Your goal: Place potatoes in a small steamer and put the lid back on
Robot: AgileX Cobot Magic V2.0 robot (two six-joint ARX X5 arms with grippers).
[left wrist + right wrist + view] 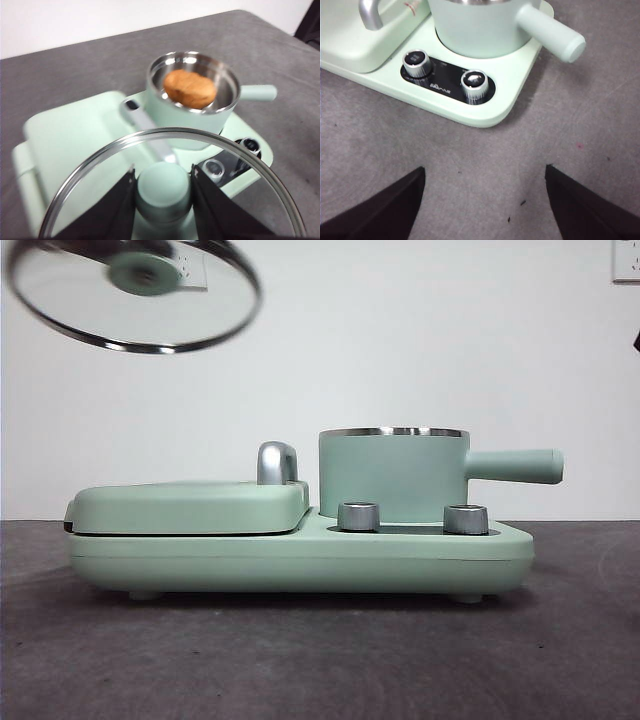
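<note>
Orange-brown potato (190, 88) inside open mint steamer (393, 477), glass lid (135, 292) tilted, aloft, well apart

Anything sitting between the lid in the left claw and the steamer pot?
In the left wrist view, the chrome handle of the griddle cover lies between the lid and the steamer pot; nothing else.

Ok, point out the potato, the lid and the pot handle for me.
potato (190, 88): left wrist view, middle of its cracked top.
lid (90, 300): front view, on the clear glass beside the knob.
pot handle (515, 466): front view, midway along the straight green bar.
</note>
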